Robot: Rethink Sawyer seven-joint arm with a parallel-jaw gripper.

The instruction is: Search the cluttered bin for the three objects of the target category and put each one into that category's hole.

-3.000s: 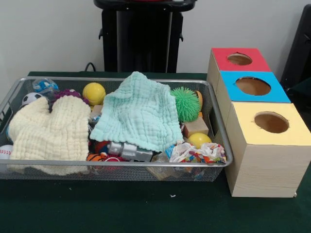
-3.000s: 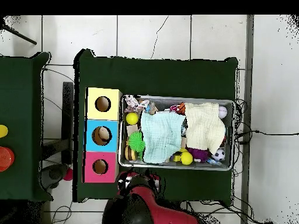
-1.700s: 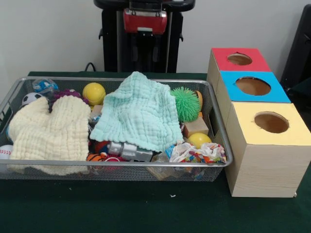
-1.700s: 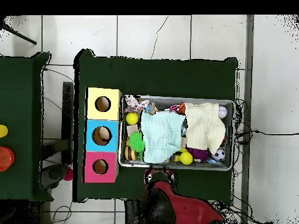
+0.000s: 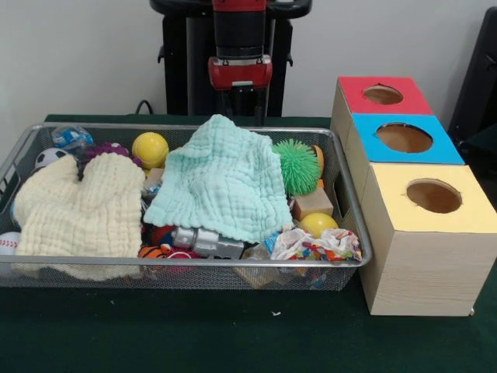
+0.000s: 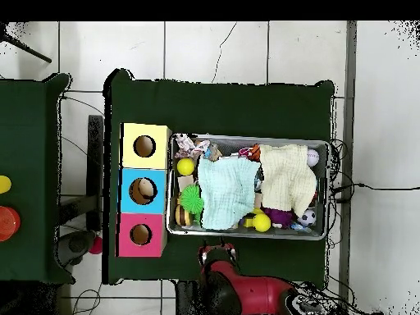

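Note:
The wire mesh bin (image 5: 194, 263) is full of toys under a mint green cloth (image 5: 221, 179) and a cream cloth (image 5: 78, 214). An orange plush tiger with black stripes (image 5: 153, 252) peeks out at the bin's front rim, between the cloths. No yellow plush shows. The red-surrounded hole (image 5: 383, 95) is the farthest on the pale wooden box. My gripper (image 5: 241, 107) hangs behind the bin's far rim, apart from everything. In the overhead view the gripper (image 6: 215, 248) is just outside the bin (image 6: 246, 138), right of the red hole (image 6: 140, 235).
A green spiky ball (image 5: 297, 165), yellow balls (image 5: 150, 149) (image 5: 318, 224), a wooden block (image 5: 312, 203), a silver toy (image 5: 206, 241) and a patterned bundle (image 5: 318, 245) lie in the bin. The blue hole (image 5: 404, 138) and yellow hole (image 5: 433, 196) sit nearer the camera.
The arm has come down into the front view, red wrist lower now. In the overhead view it swung from beside the red box to behind the mint cloth.

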